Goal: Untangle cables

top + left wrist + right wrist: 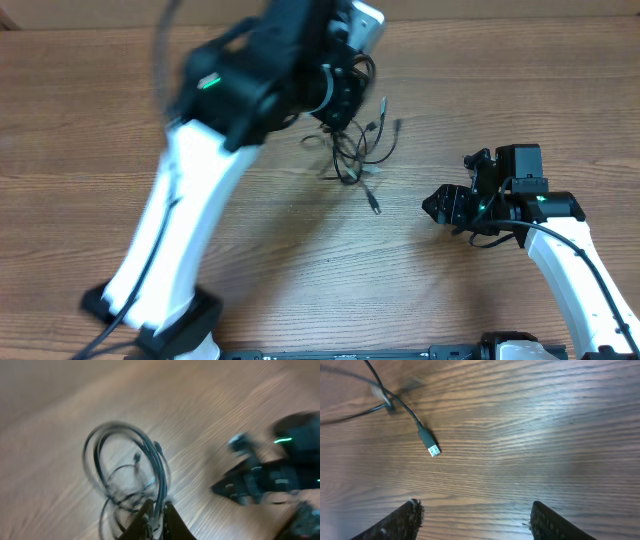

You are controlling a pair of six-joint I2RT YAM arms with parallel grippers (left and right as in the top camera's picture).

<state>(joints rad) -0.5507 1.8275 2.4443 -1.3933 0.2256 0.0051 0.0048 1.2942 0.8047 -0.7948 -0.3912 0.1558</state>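
The left arm [210,130] is raised and reaches across the surface [300,260], its outline blurred. The left jaws pinch together on the cables [150,467], which hang in tangled loops. The right arm [560,240] sits low, the right jaws spread wide, near one silver-tipped plug [434,450]. The loops' crossings are too smeared to trace.
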